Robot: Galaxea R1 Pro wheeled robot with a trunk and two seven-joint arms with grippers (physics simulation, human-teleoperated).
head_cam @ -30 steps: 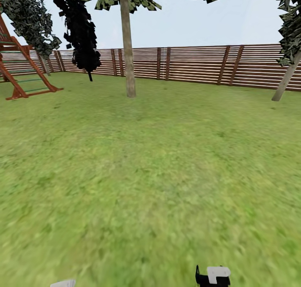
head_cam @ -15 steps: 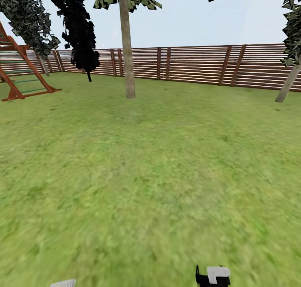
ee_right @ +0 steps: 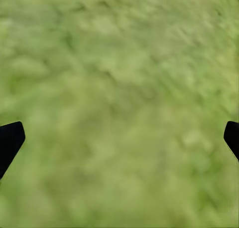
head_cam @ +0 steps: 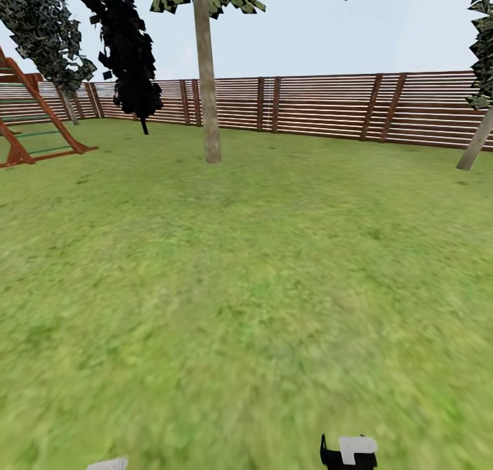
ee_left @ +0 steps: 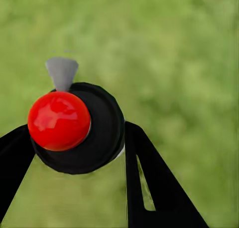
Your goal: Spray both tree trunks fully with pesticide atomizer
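In the left wrist view my left gripper (ee_left: 77, 130) is shut on the pesticide atomizer (ee_left: 74, 128), which has a round red cap, a black collar and a grey nozzle, held over the grass. My right gripper (ee_right: 119, 138) is open above bare lawn, only its black fingertips (ee_right: 10, 140) showing. In the head view a tall tree with a thick mottled grey-brown tree trunk (head_cam: 207, 100) stands ahead on the lawn, in front of the fence. A second, leaning trunk (head_cam: 476, 146) is at the right edge. No white specks of pesticide can be seen on either trunk.
A brown slatted fence (head_cam: 322, 107) closes the far side of the garden. A red-brown wooden play frame (head_cam: 34, 120) stands at the left, with thin-trunked dark trees (head_cam: 130, 59) beside it. Open lawn (head_cam: 246, 285) stretches between me and the trees.
The whole head view has shifted: the play frame has slid left and the leaning trunk right, so the camera has moved forward. Both arms keep their places at the picture's bottom.
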